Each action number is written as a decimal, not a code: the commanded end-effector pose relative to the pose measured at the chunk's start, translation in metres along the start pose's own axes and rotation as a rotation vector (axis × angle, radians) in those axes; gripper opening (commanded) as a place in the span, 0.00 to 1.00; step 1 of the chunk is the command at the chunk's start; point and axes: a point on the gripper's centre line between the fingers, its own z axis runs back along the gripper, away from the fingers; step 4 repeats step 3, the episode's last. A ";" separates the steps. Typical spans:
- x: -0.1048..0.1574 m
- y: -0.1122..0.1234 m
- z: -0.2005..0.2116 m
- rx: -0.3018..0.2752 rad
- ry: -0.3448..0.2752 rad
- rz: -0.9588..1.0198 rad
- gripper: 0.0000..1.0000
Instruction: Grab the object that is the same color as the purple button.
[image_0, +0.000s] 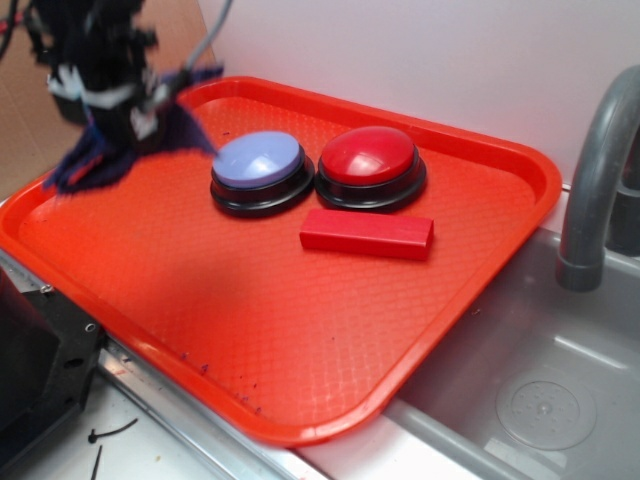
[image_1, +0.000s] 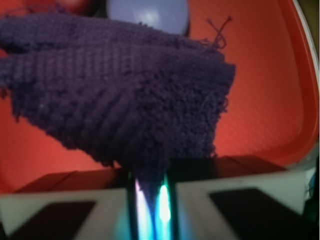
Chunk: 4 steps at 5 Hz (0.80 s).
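We have the rag (image_1: 120, 95) pinched in our jaws: in the wrist view the two fingers stand almost together, only a thin glowing slit between them, with a folded corner of the cloth drawn down into that slit. The rest of the rag fans out and droops in front of the gripper (image_1: 150, 192).

From the exterior view, the gripper (image_0: 125, 105) hangs above the far left corner of the tray (image_0: 300, 330), blurred, and the rag (image_0: 95, 160) dangles from it clear of the tray floor. The purple button (image_0: 258, 165) sits just beside it toward the middle, touching or nearly touching the red button (image_0: 370, 162); the red block (image_0: 367, 233) lies just in front of the two.

We judge the rag light, soft and limp, with no stiffness to hold its shape. Its rough knit should grip well, but the frayed edges and loose threads may snag or pull free. A bunched fold, as taken here, seems the safer hold than a single edge.
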 end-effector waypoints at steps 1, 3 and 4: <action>0.019 0.012 0.056 -0.088 -0.115 0.002 0.00; 0.025 0.009 0.047 -0.072 -0.110 -0.010 0.00; 0.025 0.009 0.047 -0.072 -0.110 -0.010 0.00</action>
